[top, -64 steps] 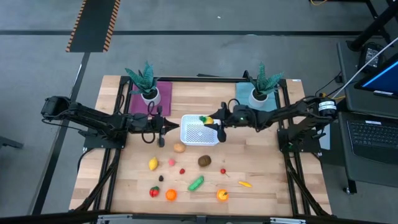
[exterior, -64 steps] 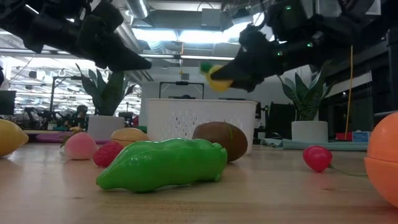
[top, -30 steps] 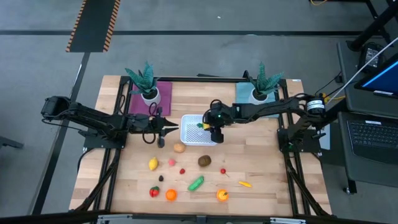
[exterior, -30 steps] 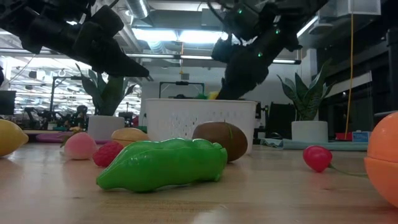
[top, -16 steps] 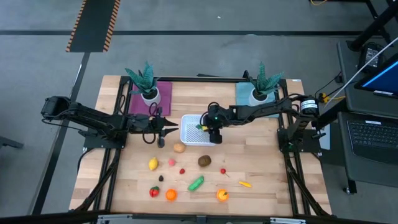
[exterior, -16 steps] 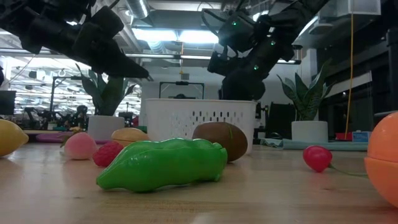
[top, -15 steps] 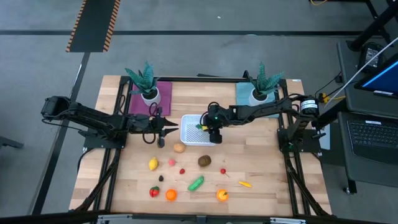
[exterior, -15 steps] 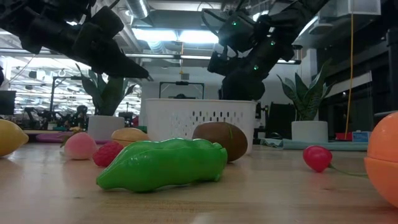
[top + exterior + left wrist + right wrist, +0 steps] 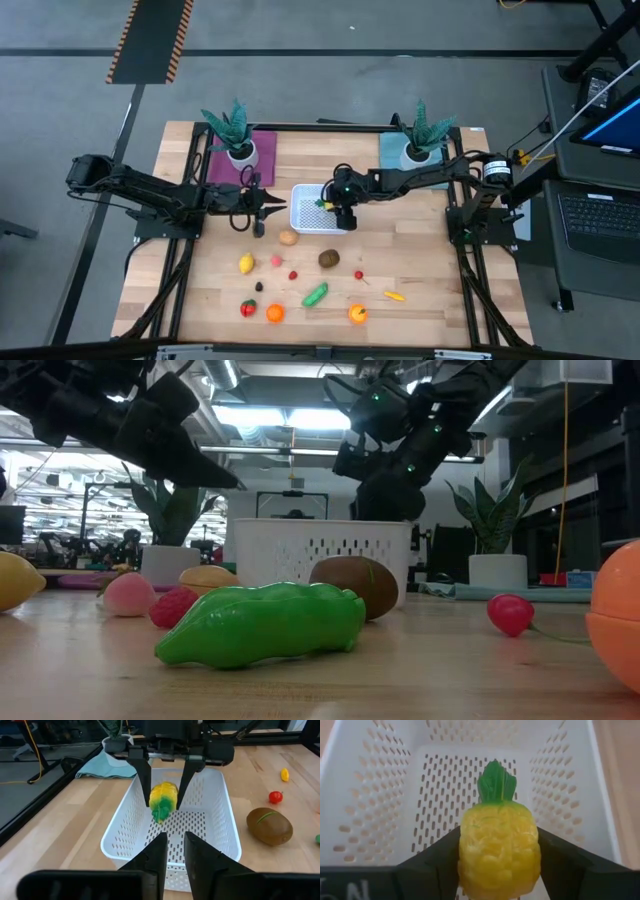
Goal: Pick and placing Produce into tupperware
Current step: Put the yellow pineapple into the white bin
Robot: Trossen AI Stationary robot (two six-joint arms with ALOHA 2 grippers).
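Note:
The tupperware [image 9: 305,212] is a white perforated basket at the table's middle. My right gripper [image 9: 335,207] reaches down inside it and is opening around a yellow toy pineapple [image 9: 499,847] with a green crown, also seen as the pineapple [image 9: 163,800] in the left wrist view. My left gripper [image 9: 262,208] hovers just left of the basket, its fingers closed to a narrow slit with nothing between them. More produce lies on the wood nearer the front: a tan piece [image 9: 288,237], a brown kiwi [image 9: 329,259], a lemon [image 9: 246,263] and a green piece [image 9: 316,294]. My right gripper has the pineapple's yellow body [image 9: 467,852] between its two fingers, one on each side. The fingers slant down into the basket from the table's right. The green crown [image 9: 160,814] points down toward the basket floor; whether it touches the floor I cannot tell.
Two potted plants [image 9: 232,135] [image 9: 420,135] stand on mats at the back left and back right. Small red, orange and yellow pieces, among them an orange one [image 9: 356,313], are scattered along the front half. The basket wall [image 9: 125,825] rises between my left gripper and the pineapple.
My right gripper has sunk a little into the basket with the pineapple; the fruit, which showed just above the rim in the low view, is now below it. My left arm has dipped slightly.

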